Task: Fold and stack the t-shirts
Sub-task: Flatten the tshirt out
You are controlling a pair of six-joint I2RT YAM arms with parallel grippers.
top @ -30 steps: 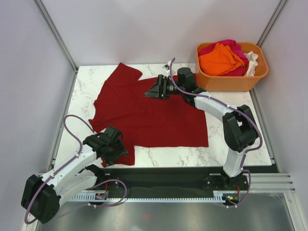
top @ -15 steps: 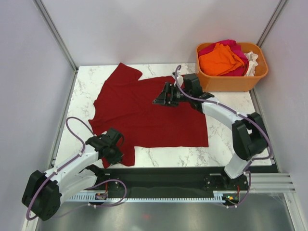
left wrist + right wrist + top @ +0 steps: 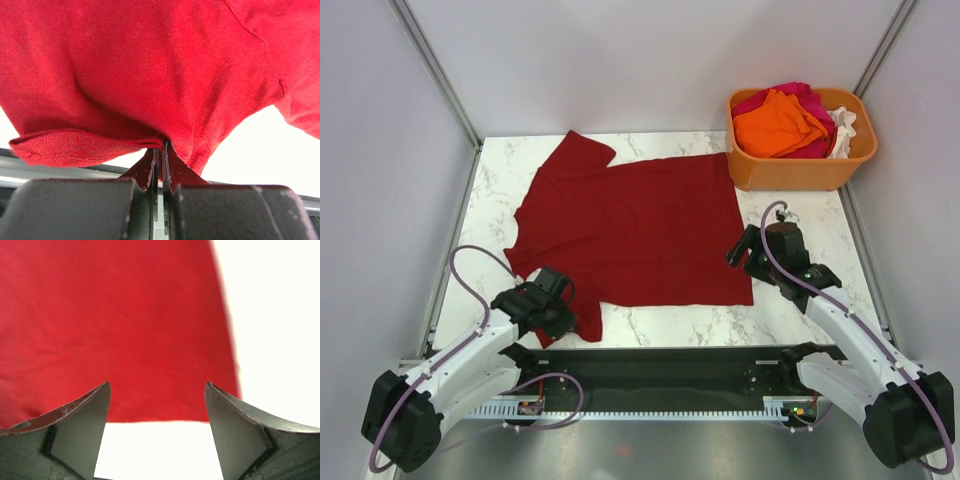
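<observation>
Though limp (ribbed hem), knit red t-shirt

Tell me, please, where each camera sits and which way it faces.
Top external: above and behind the bases, looking down on the table, dark red t-shirt and orange tub; both arms show.
Left wrist: low at the near edge, facing the shirt; jaws shut on its cloth.
Right wrist: above a corner of the shirt, looking down; jaws open.
All three share the shirt.
</observation>
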